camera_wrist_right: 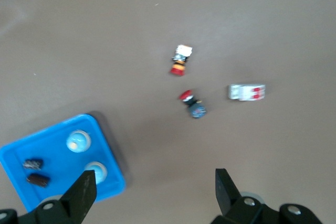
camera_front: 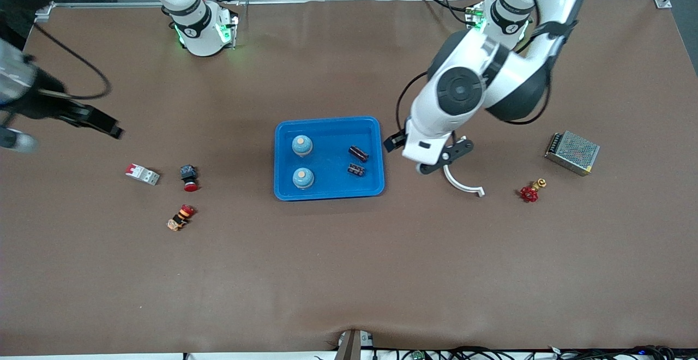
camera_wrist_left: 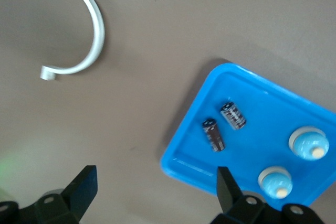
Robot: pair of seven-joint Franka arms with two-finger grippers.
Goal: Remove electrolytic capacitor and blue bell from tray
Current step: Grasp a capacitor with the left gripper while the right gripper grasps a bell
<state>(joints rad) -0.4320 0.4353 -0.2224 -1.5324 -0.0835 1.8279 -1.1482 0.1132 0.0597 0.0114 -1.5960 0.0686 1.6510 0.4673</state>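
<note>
A blue tray (camera_front: pixel 327 158) sits mid-table and holds two light-blue bells (camera_front: pixel 302 145) (camera_front: pixel 302 178) and two dark capacitors (camera_front: pixel 358 154) (camera_front: pixel 356 169). My left gripper (camera_front: pixel 428 148) hangs open and empty over the table beside the tray, toward the left arm's end. In the left wrist view its gripper (camera_wrist_left: pixel 155 187) frames the tray's corner (camera_wrist_left: pixel 189 156), with a capacitor (camera_wrist_left: pixel 213 134) and a bell (camera_wrist_left: pixel 276 181) past it. My right gripper (camera_wrist_right: pixel 152 187) is open and empty, high over the right arm's end; the tray's rim (camera_wrist_right: pixel 16 166) shows off to one side.
Toward the right arm's end lie a white breaker (camera_front: pixel 142 174), a black-and-red push button (camera_front: pixel 189 177) and an orange-red button (camera_front: pixel 181 217). Toward the left arm's end lie a white curved clip (camera_front: pixel 463 183), a red valve (camera_front: pixel 531 191) and a metal power supply (camera_front: pixel 572 153).
</note>
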